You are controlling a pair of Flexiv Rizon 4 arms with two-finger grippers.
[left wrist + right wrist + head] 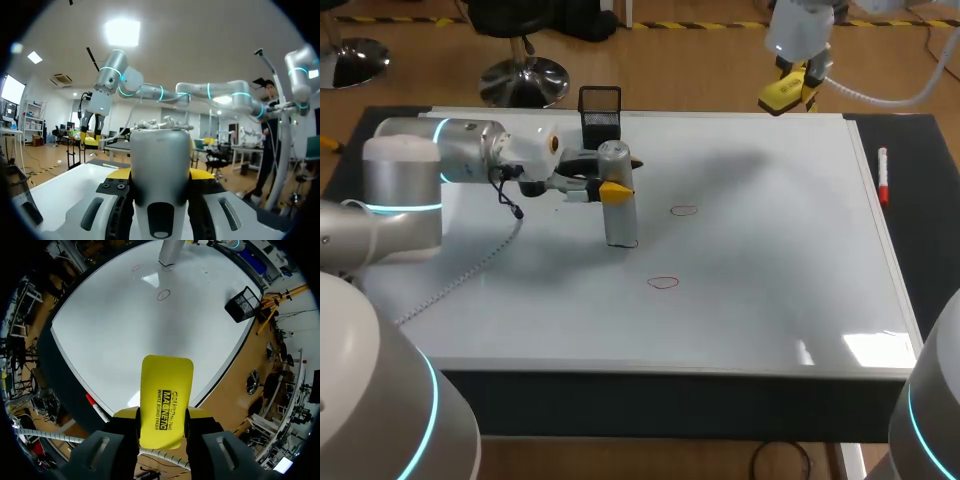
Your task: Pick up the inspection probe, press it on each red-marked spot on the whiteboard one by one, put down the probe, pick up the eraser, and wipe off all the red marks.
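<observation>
Probe (619, 210) upright, tip down on the whiteboard (770, 270) at 1 red mark, left gripper (604, 188) pinching it between both fingers. 2 more marks (664, 283) lie nearby, none wiped. Right gripper (798, 82) hangs over the far edge, fingers clamped on the eraser (782, 94). Pressing looks underway, wiping all to come.

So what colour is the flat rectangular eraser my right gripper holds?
Yellow eraser with black print, clearest in the right wrist view.
</observation>
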